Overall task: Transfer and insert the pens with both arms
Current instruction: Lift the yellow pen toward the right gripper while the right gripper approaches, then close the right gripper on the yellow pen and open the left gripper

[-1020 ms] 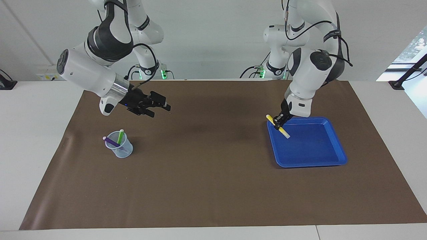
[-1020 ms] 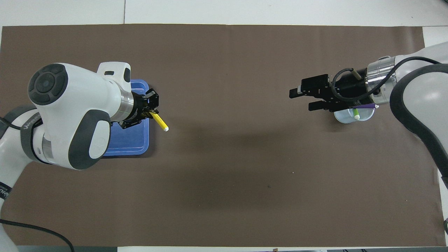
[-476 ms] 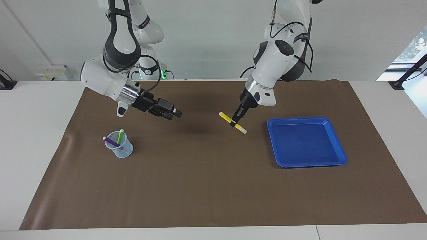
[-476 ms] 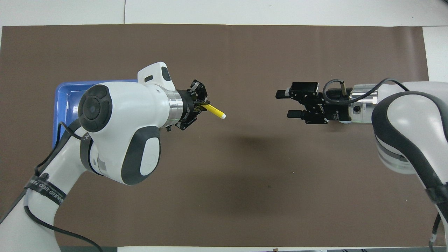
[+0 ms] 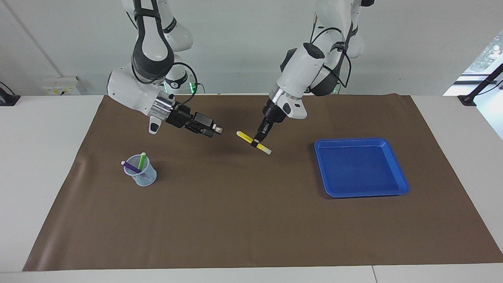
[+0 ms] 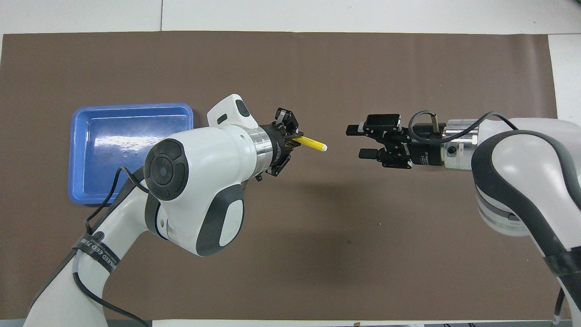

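A yellow pen hangs in the air over the middle of the brown mat, clamped near its midpoint in the fingertips of the left gripper. The pen lies nearly level, and in the overhead view its pale capped end points straight toward the right arm's end of the table.

The right gripper hovers over the mat just short of that capped end, apart from it, its two fingers spread with a gap between them and holding nothing. The pen's long axis lines up with that gap, so the handover likely calls for the two grippers to close the short space along the pen's own length.

A clear cup stands on the mat toward the right arm's end, with a green pen and a purple pen leaning inside it. A blue tray with nothing in it lies toward the left arm's end.
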Controlling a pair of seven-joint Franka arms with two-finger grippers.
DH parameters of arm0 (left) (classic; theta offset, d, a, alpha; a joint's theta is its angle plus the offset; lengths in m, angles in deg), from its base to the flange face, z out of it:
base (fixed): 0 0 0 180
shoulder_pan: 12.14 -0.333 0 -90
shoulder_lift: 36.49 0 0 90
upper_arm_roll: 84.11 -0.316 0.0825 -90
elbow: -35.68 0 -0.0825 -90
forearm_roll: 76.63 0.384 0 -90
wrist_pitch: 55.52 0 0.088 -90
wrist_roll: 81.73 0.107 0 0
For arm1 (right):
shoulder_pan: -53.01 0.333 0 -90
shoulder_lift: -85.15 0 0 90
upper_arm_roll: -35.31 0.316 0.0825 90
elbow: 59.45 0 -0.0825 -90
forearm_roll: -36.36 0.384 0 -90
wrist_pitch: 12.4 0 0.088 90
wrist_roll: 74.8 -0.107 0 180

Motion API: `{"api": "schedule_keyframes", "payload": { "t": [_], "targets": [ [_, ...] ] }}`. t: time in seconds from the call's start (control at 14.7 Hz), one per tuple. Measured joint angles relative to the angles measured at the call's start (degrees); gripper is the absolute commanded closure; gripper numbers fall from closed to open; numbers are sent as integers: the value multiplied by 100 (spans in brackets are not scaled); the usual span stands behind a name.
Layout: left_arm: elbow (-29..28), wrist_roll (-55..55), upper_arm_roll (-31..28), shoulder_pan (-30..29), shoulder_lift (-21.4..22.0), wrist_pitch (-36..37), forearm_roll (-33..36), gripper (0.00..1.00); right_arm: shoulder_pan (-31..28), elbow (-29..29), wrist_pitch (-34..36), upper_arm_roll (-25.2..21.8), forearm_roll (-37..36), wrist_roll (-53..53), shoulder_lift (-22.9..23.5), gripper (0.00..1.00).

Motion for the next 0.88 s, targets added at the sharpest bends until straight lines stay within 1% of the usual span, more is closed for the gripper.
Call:
{"api": "schedule_keyframes", "payload": {
  "t": [0.07, 0.27, 0.41, 0.54, 0.68, 0.82, 0.88],
  "targets": [
    [0, -135, 1, 45, -17, -125, -1, 100, 20, -2, 4, 4, 0, 0, -1, 30],
    [1, -466, 0, 227, -66, -382, -6, 100, 133, -7, 6, 8, 2, -118, -2, 30],
    [1, -636, 2, 277, -70, -448, -6, 100, 220, -7, 2, 9, 2, -303, -8, 38],
    [1, -675, -3, 280, -70, -489, -7, 100, 252, -7, 1, 9, 2, -342, -10, 44],
    [1, -689, -4, 287, -70, -501, -7, 100, 251, -7, 1, 8, 2, -344, -10, 57],
    [1, -697, -4, 293, -71, -505, -8, 100, 251, -7, -3, 7, 2, -344, -10, 63],
    [1, -701, -4, 295, -72, -506, -8, 100, 251, -7, -4, 6, 2, -344, -11, 70]
  ]
}}
